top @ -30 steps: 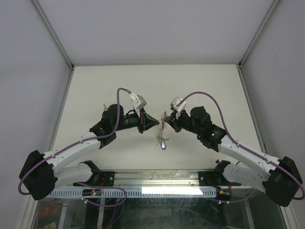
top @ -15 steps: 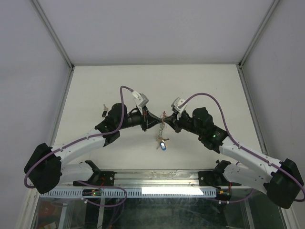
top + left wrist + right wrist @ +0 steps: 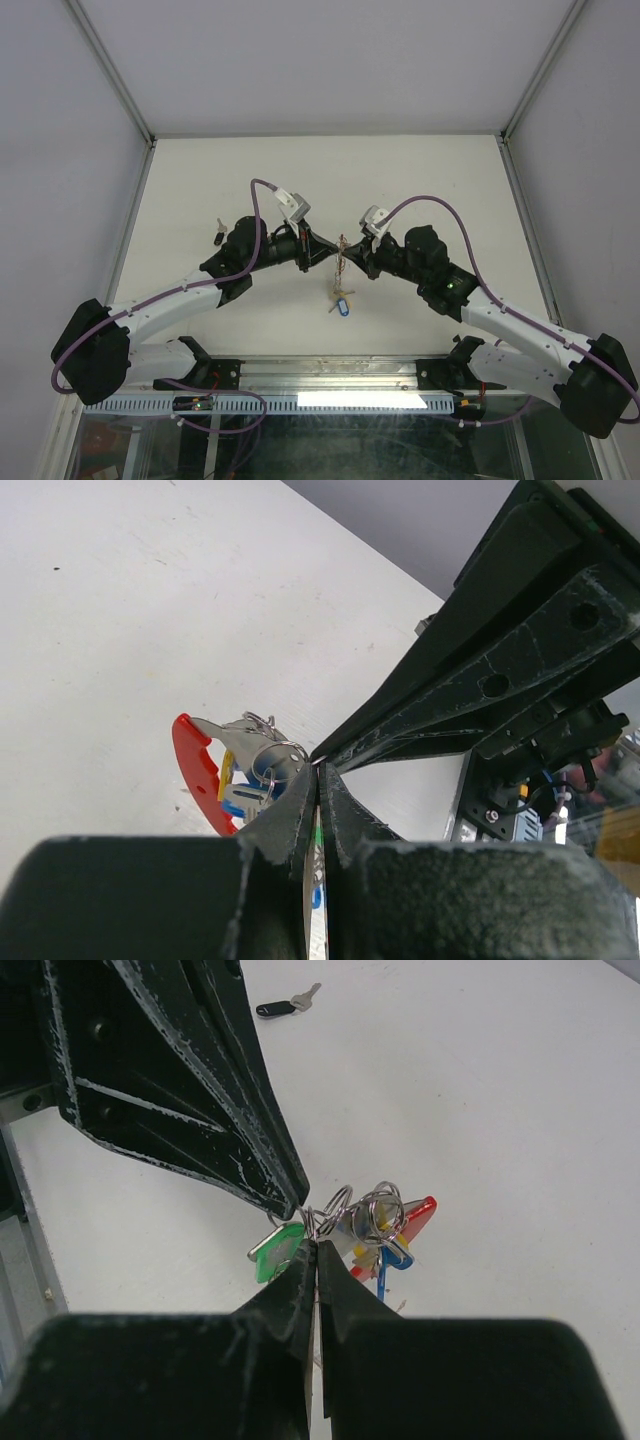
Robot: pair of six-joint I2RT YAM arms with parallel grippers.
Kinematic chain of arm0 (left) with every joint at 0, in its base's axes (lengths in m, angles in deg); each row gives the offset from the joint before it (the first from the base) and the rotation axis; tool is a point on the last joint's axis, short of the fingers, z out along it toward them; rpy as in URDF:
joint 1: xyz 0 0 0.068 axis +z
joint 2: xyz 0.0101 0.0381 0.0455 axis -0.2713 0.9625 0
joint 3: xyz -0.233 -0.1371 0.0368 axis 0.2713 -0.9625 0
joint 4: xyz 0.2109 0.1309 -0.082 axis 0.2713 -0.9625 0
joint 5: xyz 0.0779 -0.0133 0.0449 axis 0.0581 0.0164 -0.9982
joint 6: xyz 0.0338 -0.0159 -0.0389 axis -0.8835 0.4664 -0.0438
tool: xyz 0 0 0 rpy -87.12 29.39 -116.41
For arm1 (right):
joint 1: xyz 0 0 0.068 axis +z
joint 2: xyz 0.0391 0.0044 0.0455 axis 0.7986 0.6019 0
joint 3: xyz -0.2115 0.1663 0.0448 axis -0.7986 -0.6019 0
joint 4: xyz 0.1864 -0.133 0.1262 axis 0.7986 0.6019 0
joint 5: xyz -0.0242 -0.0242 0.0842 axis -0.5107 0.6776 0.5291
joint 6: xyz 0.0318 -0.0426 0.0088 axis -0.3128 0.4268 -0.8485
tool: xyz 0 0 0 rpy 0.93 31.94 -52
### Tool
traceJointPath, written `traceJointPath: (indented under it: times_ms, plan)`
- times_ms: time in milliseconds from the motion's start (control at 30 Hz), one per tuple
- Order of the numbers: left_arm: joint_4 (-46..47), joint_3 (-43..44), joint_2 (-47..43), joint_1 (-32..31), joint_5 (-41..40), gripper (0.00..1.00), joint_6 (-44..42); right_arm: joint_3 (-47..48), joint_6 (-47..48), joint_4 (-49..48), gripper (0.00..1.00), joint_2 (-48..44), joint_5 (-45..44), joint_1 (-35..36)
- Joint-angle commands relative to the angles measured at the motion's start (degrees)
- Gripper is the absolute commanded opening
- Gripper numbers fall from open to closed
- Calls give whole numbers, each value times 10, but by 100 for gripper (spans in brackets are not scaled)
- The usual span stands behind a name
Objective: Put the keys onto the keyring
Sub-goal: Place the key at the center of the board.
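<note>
The keyring (image 3: 342,258) hangs between my two grippers above the table, and its blue-framed tag (image 3: 342,305) dangles below. In the right wrist view it shows metal rings (image 3: 365,1212), a red arc (image 3: 420,1212) and blue and yellow caps. My right gripper (image 3: 316,1244) is shut on one ring. My left gripper (image 3: 318,767) is shut, and its tip meets the same ring from the other side. A green-capped key (image 3: 278,1250) sits right under that tip, and a thin silvery strip shows between the jaws. The red arc (image 3: 195,770) also shows in the left wrist view. A black-capped key (image 3: 285,1005) lies on the table.
The black-capped key (image 3: 218,232) lies beside the left arm's forearm. White table (image 3: 440,170) is walled by grey panels at the left, the right and the back. A metal rail (image 3: 330,400) runs along the near edge by the arm bases.
My left gripper has moved right, from a gap away to touching the keyring. My right gripper has held the keyring nearly still. The tag hangs at about the same height.
</note>
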Motion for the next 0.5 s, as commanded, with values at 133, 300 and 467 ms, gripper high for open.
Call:
traceJointPath:
  times_ms: [133,300,467]
  plan:
    - [27,4,-8,-6,-31,0,1,11,-8,-36,0,-20,12,4]
    - [24,7,-5,-5,-39,0,1,12,-8,-33,0,-22,14,4]
    - [22,8,0,-5,-43,0,2,13,-6,-30,0,-24,14,3]
